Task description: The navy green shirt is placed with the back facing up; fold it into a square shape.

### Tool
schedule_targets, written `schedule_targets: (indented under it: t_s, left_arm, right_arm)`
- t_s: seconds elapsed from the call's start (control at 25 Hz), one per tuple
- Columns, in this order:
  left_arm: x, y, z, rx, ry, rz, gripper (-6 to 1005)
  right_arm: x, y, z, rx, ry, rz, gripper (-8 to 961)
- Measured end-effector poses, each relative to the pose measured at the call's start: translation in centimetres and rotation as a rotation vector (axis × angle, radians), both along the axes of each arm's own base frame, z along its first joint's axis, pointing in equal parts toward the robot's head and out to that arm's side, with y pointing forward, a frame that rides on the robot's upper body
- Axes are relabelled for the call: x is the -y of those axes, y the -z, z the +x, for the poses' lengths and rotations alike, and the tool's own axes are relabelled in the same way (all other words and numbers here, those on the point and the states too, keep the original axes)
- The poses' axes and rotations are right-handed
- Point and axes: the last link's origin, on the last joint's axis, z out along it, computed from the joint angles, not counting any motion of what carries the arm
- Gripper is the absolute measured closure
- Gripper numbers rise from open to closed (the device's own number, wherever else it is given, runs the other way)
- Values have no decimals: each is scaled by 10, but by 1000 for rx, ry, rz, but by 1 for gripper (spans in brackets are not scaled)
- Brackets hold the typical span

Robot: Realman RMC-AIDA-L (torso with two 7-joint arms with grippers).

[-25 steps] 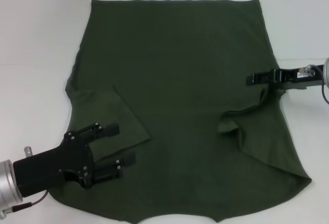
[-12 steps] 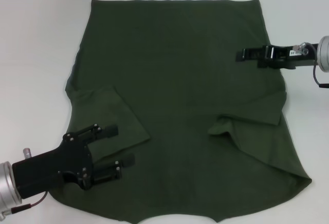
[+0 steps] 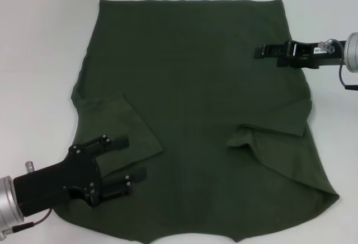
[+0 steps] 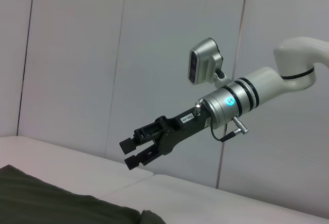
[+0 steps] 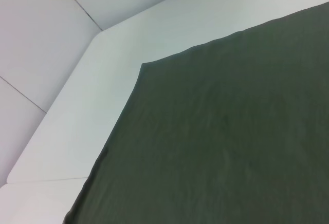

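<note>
The navy green shirt lies spread flat on the white table, and it also shows in the right wrist view. Its left sleeve and right sleeve are both folded inward onto the body. My left gripper hovers open over the shirt's near left part, just beside the folded left sleeve. Above the shirt's right edge, my right gripper points inward. The left wrist view shows this gripper raised, open and holding nothing.
White table surrounds the shirt on the left, right and far sides. A seam between table panels shows behind the shirt's far corner. Grey wall panels stand behind the table.
My right gripper has let go of the right sleeve and moved up and away toward the far side. The sleeve now rests folded on the shirt. The left arm has stayed still.
</note>
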Motion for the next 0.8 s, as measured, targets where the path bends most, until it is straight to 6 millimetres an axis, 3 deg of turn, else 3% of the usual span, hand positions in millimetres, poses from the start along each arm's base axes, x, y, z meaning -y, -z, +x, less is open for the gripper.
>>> schedule_targets:
  t_s: [0.8]
  left_arm:
    - [0,0,0,0,2,0,196]
  right_arm:
    - [-4,-6,-18,-47,-39,1,91]
